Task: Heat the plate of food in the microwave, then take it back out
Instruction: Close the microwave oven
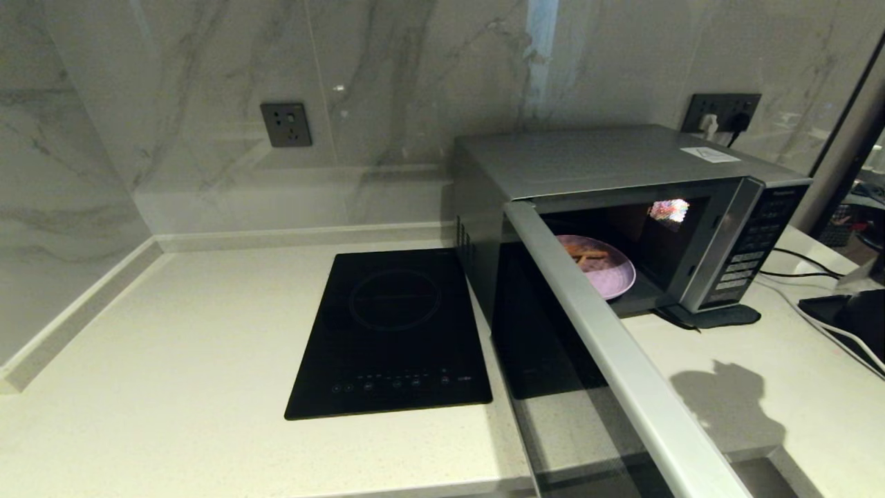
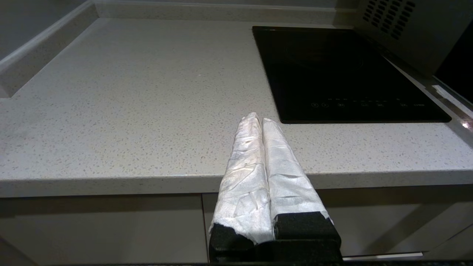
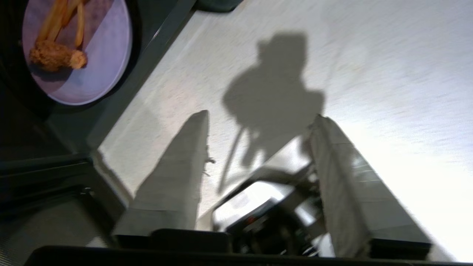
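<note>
The silver-grey microwave [image 1: 608,159] stands at the back right of the counter with its door [image 1: 622,353] swung wide open towards me. Inside sits the lavender plate [image 1: 615,277] with a brown fried piece [image 3: 55,57] and fries [image 3: 63,18]; the plate [image 3: 99,62] also shows in the right wrist view. My right gripper [image 3: 260,116] hovers open over the counter just outside the microwave's opening, with nothing between its wrapped fingers. It is out of the head view; only its shadow [image 1: 726,408] falls on the counter. My left gripper [image 2: 260,117] is parked shut above the counter's front edge.
A flat black hob [image 1: 394,332] is set into the counter left of the microwave. Cables [image 1: 816,304] and a dark object [image 1: 850,318] lie at the far right. Wall sockets [image 1: 285,124] sit on the marble backsplash. The open door juts out past the counter's front edge.
</note>
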Robot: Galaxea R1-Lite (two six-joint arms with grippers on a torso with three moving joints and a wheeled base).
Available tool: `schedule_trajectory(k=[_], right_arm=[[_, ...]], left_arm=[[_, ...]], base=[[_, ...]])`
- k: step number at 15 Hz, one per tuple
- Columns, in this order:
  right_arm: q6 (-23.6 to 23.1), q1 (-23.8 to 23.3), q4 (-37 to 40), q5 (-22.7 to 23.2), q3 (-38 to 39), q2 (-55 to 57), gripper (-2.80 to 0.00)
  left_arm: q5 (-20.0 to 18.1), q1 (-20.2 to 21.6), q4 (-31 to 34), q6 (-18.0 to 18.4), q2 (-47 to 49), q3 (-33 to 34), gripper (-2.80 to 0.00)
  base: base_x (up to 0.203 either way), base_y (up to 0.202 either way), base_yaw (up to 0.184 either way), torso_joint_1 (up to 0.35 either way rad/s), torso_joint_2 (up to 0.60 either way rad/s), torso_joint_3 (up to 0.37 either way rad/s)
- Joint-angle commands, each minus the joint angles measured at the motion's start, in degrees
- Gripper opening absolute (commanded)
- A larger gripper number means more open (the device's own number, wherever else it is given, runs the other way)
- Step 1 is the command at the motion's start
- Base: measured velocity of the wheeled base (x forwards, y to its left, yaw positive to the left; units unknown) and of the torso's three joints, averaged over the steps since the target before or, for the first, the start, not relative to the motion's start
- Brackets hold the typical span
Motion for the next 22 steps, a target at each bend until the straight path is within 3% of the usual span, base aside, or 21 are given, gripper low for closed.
schedule_trajectory(k=[1,4,6,8,10,15,20,22], right_arm=[[-3.81,-0.73,0.69,-1.93,-2.44,-6.61,-2.80],[-6.08,1.60,1.09,-2.73,-4.67,-8.28,-2.80],[-6.42,3.93,1.08,-7.23,-6.30,-8.45,-2.80],[-6.98,5.56,3.62,-7.21,-9.96,-8.31,-2.80],[-7.66,6.62,13.50,-2.16,-13.09,-7.99,-2.80],[-8.36,7.19,35.02,20.10,-18.41,-7.46,-2.80],[-17.10,8.13,43.82,22.02,-23.40,-7.26,-2.80],[-18.03,10.25,42.77,26.85,-25.49,-6.68,-2.80]], left_arm=[[0.03,0.01,-0.02,-0.02,0.06,0.00,-2.80],[0.03,0.01,-0.02,-0.02,0.06,0.00,-2.80],[0.03,0.01,-0.02,-0.05,0.06,0.00,-2.80],[0.03,0.01,-0.02,-0.03,0.06,0.00,-2.80],[0.03,0.01,-0.02,-0.02,0.06,0.00,-2.80],[0.03,0.01,-0.02,-0.10,0.06,0.00,-2.80],[0.03,0.01,-0.02,-0.07,0.06,0.00,-2.80],[0.03,0.01,-0.02,-0.02,0.06,0.00,-2.80]], base=[[0.000,0.000,0.000,0.000,0.00,0.000],[0.000,0.000,0.000,0.000,0.00,0.000],[0.000,0.000,0.000,0.000,0.00,0.000],[0.000,0.000,0.000,0.000,0.00,0.000],[0.000,0.000,0.000,0.000,0.00,0.000],[0.000,0.000,0.000,0.000,0.00,0.000],[0.000,0.000,0.000,0.000,0.00,0.000],[0.000,0.000,0.000,0.000,0.00,0.000]])
